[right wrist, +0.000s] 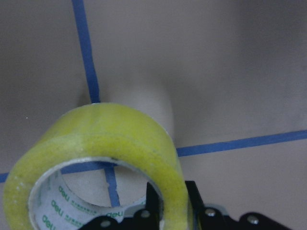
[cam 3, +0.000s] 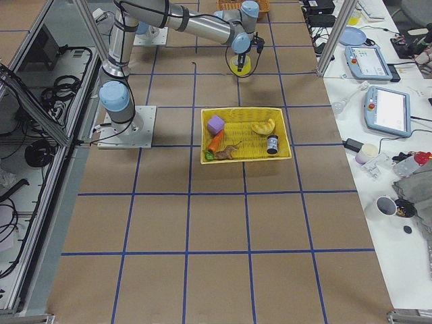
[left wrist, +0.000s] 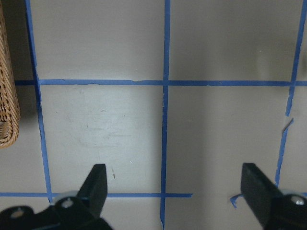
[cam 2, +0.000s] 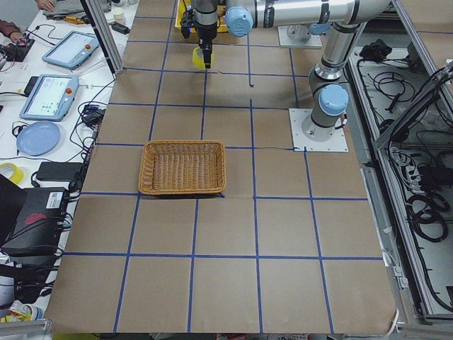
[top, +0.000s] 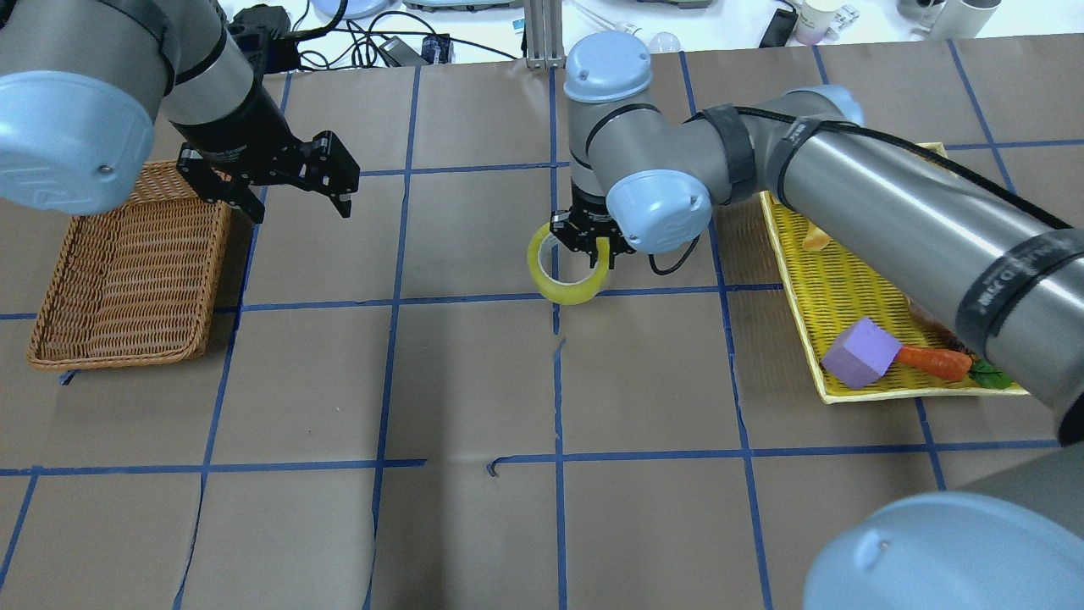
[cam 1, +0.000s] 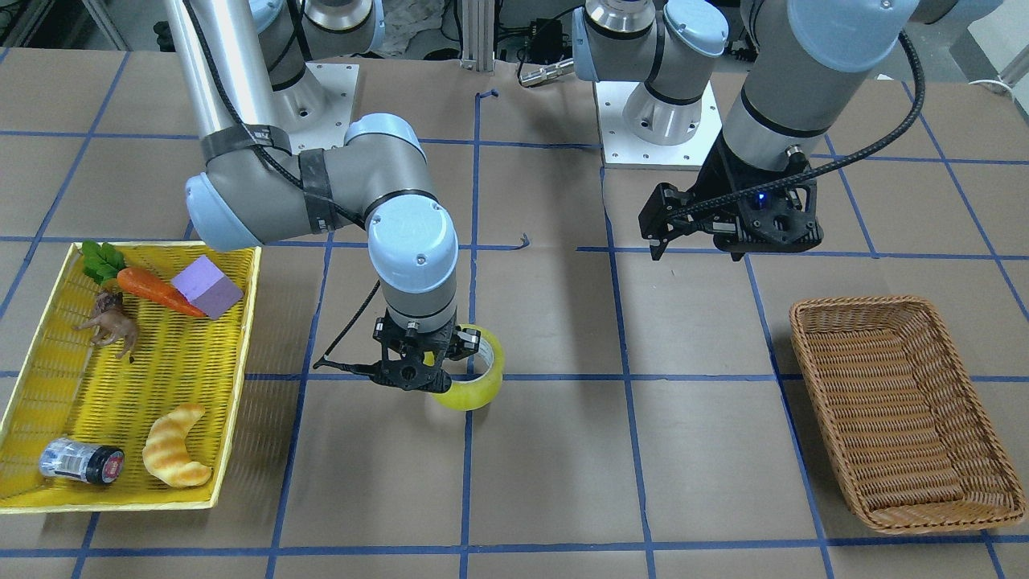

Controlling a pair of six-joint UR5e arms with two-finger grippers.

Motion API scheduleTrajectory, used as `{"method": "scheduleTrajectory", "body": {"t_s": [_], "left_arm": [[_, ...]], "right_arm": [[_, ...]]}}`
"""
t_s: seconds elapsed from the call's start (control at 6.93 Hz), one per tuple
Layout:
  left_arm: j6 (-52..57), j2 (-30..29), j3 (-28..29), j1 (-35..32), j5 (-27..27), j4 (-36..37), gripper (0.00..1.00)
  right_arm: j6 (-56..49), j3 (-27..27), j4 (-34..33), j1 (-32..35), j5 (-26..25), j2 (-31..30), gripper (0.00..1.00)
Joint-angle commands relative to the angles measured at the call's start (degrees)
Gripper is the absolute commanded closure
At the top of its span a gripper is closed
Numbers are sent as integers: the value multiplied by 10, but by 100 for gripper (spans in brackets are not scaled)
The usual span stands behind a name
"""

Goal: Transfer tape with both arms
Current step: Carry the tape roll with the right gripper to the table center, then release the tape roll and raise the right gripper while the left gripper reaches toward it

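Here, the tape (cam 1: 476,378) is pinched at mid-table

The right gripper (top: 597,254) is clamped across the roll's wall, one finger inside the core and one outside, likely so the far rim is free for a second grasp. The roll sits between the yellow tray (cam 1: 80,386) and the wicker basket (top: 127,271). The left gripper (top: 301,210) hovers beside the basket, fingers spread and empty, seemingly ready to receive.
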Motion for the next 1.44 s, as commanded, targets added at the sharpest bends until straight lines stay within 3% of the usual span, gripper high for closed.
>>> {"method": "scheduleTrajectory", "body": {"t_s": [0.0, 0.14, 0.29, 0.58, 0.87, 1.3], "left_arm": [[0, 0, 0, 0, 0, 0, 0], [0, -1, -1, 0, 0, 0, 0], [0, 0, -4, -1, -1, 0, 0], [-4, 12, -21, -2, 2, 4, 0], [-21, 10, -21, -11, -1, 6, 0], [-144, -25, -25, -91, -49, 87, 0]], "right_arm": [[8, 3, -20, 8, -2, 25, 94], [6, 4, -19, 8, -7, 30, 28], [1, -3, -16, 7, -8, 27, 0], [-21, -24, -3, -8, -8, -24, 0], [-94, -17, 66, -37, -56, -134, 0], [-212, -21, 233, -113, -52, -266, 0]]}}
